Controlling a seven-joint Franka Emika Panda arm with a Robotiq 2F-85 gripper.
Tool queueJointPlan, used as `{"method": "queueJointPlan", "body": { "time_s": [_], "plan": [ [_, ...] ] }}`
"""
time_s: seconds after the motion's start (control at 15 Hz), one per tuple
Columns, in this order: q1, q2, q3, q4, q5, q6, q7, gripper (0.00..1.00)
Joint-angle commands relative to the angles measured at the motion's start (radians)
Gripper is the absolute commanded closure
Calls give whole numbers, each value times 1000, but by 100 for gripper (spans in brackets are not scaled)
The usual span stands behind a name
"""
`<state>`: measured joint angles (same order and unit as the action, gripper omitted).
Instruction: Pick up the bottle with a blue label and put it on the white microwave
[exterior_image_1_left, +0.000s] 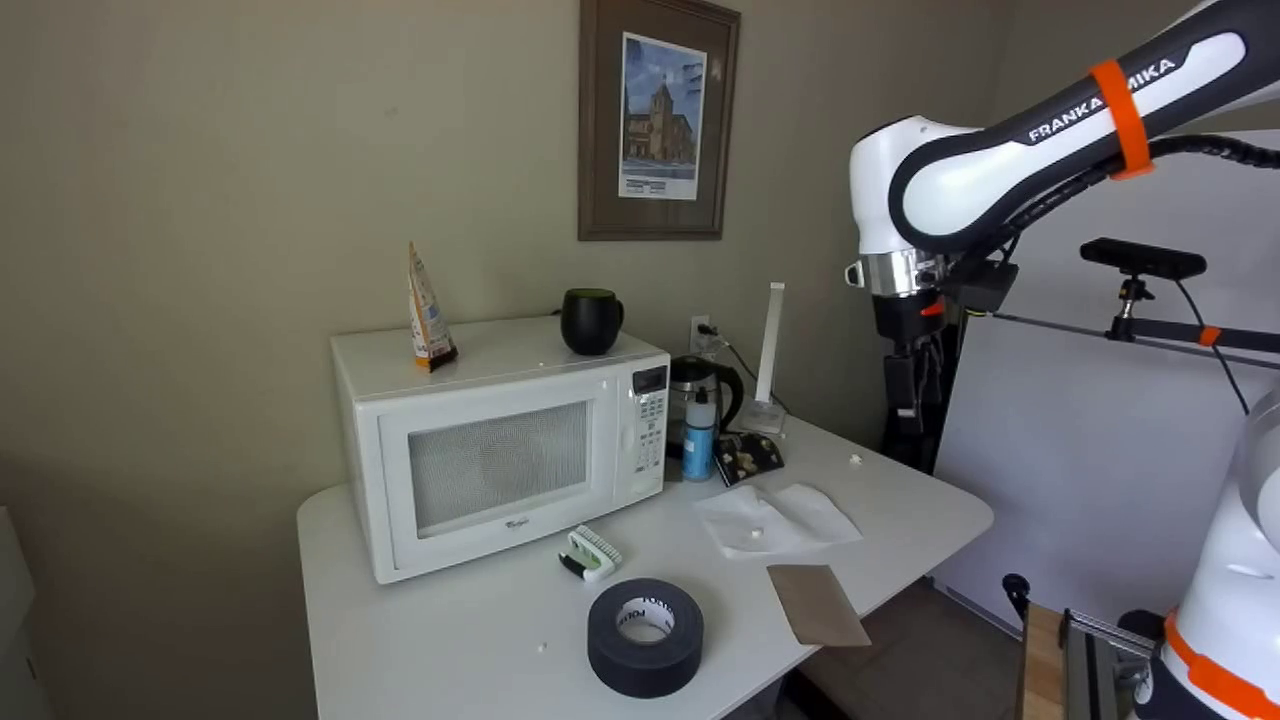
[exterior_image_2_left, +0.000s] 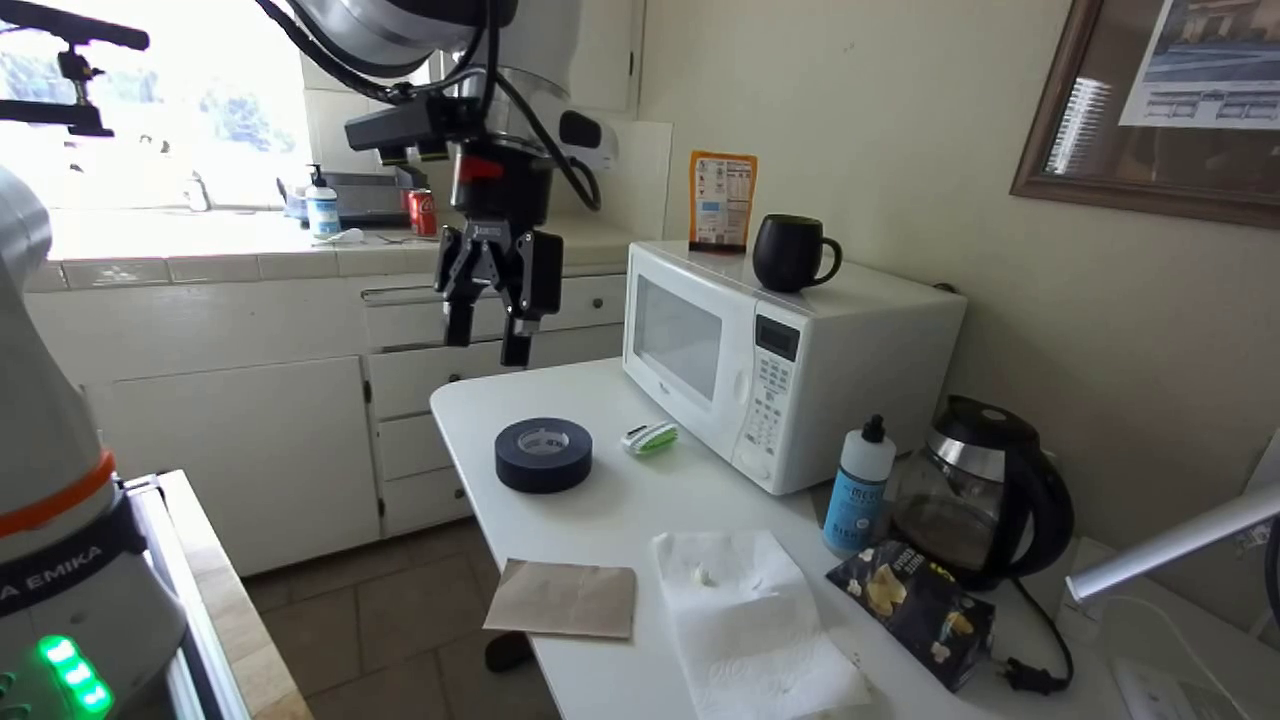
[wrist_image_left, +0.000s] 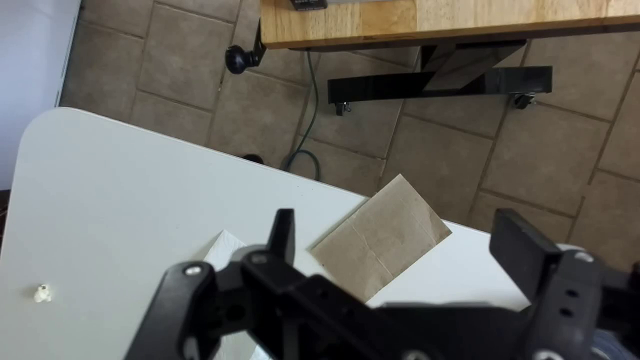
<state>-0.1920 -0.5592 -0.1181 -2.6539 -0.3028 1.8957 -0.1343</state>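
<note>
Tan walls stand behind a white table with round corners. Over it reaches my arm, held up high. It slopes down to a bend, and from the bend its end hangs straight down. White letters on it say FRANKA, and an orange strap hides the start of the next word, so only MIKA shows. On the table sits the white microwave. Its door looks out over the table, and the little sign under its gray window is too small to read.

My gripper points straight down, well above the table's edge. Its two fingers are spread wide apart.

Just beside the microwave, on the button side and next to a glass kettle, is the bottle with a blue label. It stands upright on the table, well apart from my gripper. Its long way runs up and down, and its black tip points up. White letters sit on the blue, but I can't be sure what they say.

On top of the microwave, an orange and white pouch stands near a black mug. Brown paper lies flat and pokes past the table's edge. A dark roll of tape has letters round its hole; I can pick out POLY. A green and white brush lies just in front of the microwave.
</note>
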Motion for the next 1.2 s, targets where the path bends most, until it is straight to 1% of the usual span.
{"method": "queueJointPlan", "body": {
  "time_s": [0.0,0.13,0.33,0.4,0.47,0.53,0.6,0.73,0.8,0.93,1.13],
  "plan": [
    [25,37,-13,20,24,14,10,0],
    [54,129,-13,55,113,131,69,0],
    [77,293,-11,140,210,381,108,0],
    [80,345,-8,165,225,462,115,0],
    [78,404,-5,202,235,568,131,0],
    [77,465,-7,256,259,616,143,0],
    [68,520,-7,304,258,681,163,0],
    [43,627,-19,424,248,723,224,0],
    [34,676,-30,481,241,717,256,0],
    [16,763,-58,590,264,699,296,0],
    [-17,876,-99,726,291,686,321,0]
  ]
}}
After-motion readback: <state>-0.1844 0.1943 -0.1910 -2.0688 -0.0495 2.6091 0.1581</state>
